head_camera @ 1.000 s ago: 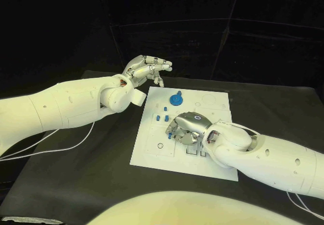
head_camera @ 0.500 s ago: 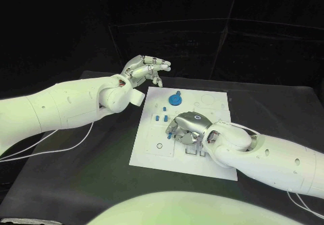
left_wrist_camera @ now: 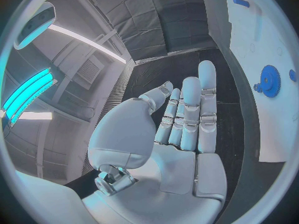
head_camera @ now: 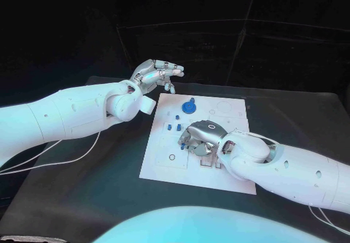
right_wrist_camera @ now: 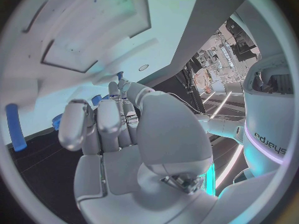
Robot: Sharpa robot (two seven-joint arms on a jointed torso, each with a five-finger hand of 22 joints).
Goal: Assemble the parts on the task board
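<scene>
Barely any movement since a second ago: right hand (head_camera: 201, 137) shifted a touch toward 12 o'clock on the task board (head_camera: 164, 164), left hand (head_camera: 155, 74) held where it was, parts unmoved.

Right hand low over the middle of the board, knuckles up, fingers curled down and in toward the surface. Whether anything is pinched beneath cannot be told; in the right wrist view fingers (right_wrist_camera: 99, 124) bent close together just over the white plate, a small blue peg seen between their tips. Small blue peg (head_camera: 181, 147) at the hand's 9 o'clock side, right against the fingertips; contact cannot be told. Blue rod (right_wrist_camera: 15, 127) standing upright on the board in the right wrist view, apart from the fingers.

Left hand raised off the table beyond the board's far left corner, at about 11 o'clock from the board centre. Fingers (left_wrist_camera: 190, 109) extended, side by side, holding nothing.

Blue gear (head_camera: 189, 107) flat on the board's far half, at 12 o'clock from the right hand, with a small blue knob (head_camera: 191, 99) just beyond it. Cluster of small blue pegs (head_camera: 174, 123) standing between gear and right hand, toward 10 o'clock of that hand.
</scene>
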